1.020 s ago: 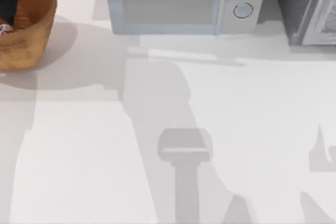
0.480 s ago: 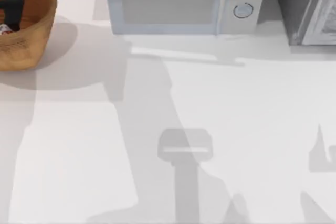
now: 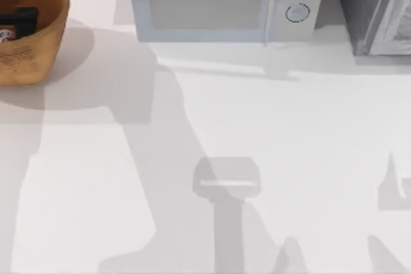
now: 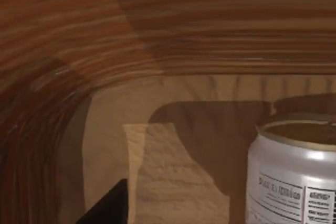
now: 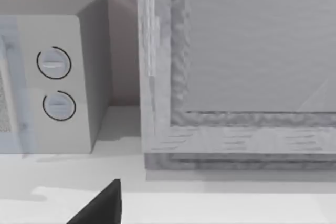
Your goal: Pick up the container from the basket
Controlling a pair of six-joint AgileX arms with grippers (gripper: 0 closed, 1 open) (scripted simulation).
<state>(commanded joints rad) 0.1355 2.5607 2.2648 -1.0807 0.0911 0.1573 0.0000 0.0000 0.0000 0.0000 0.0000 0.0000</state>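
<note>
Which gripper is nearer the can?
Left. The left gripper is inside the basket, beside the can. The right gripper faces the grey cabinet across the table.

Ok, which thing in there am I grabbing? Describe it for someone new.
Find the round wicker basket at the table's far left corner, left of the microwave. Standing upright inside it is the container, a small silver-white can with a printed label; nothing else in there is metal.
</note>
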